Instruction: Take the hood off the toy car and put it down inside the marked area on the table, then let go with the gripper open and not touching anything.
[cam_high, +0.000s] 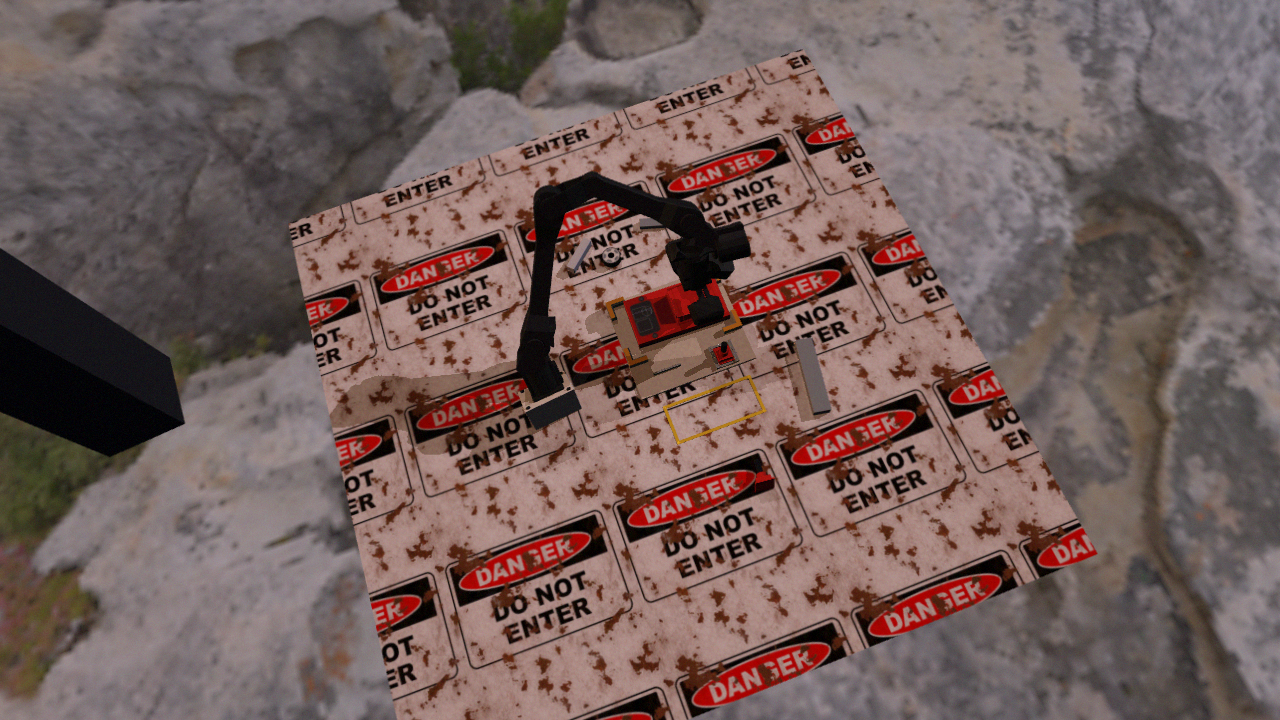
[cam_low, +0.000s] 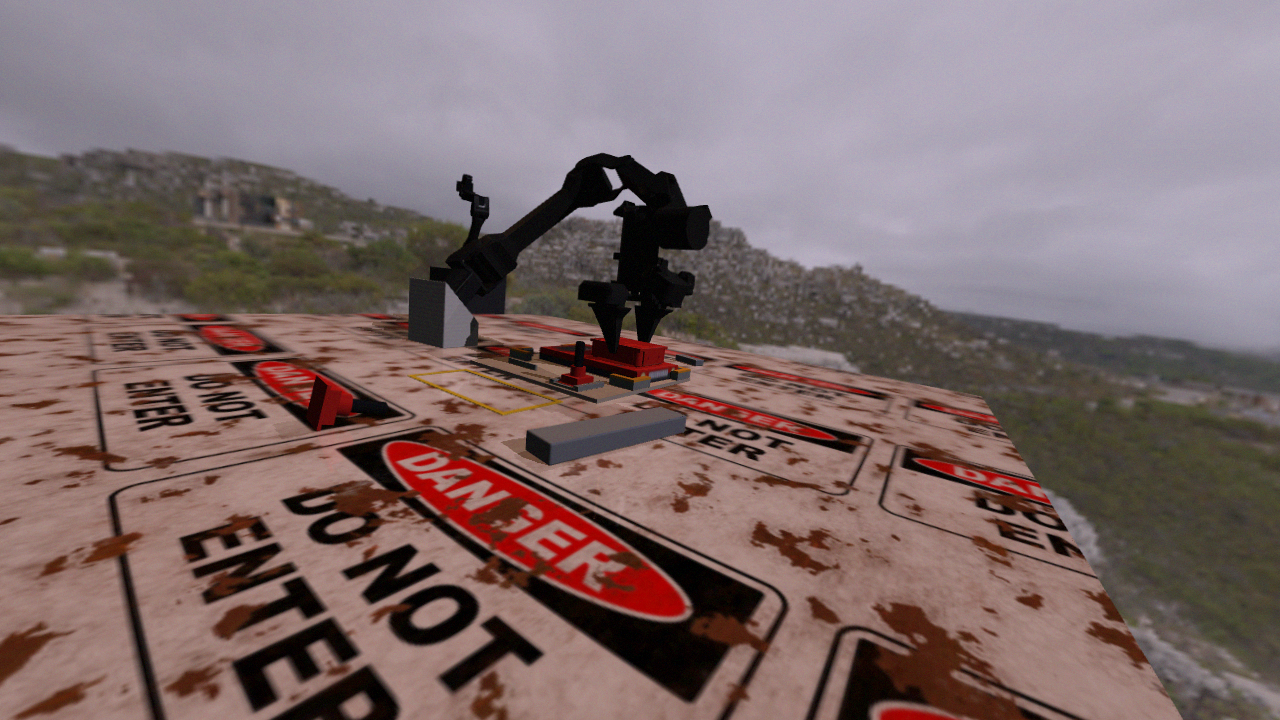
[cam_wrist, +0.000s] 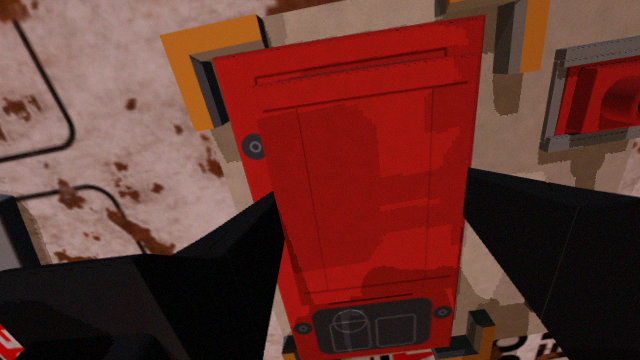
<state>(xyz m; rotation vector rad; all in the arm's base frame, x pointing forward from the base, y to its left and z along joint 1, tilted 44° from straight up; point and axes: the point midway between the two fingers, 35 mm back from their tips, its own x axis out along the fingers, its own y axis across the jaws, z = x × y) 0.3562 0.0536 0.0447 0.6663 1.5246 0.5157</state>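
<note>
The pincer is clamped on the hood, its two black, tapered fingers against opposite sides. The hood sits over the body of the toy car, outside the yellow outline on the table. From above, the pincer and the bent black arm cover much of the hood; the wrist view shows it better, a smooth red panel with thin straight grooves and patchy shadow, though the fingers themselves run out of frame. A dark, rounded plate with a circle and squares marks the near end of the car there, and the lower edge of the body is cut off. The car rests on a flat beige board between angular orange and grey corner brackets. Beside it stands a red lever, cropped at the wrist view's right edge. A plain grey bar lies near the outline, and a red block with a dark stem almost disappears against the printed signs from above
</note>
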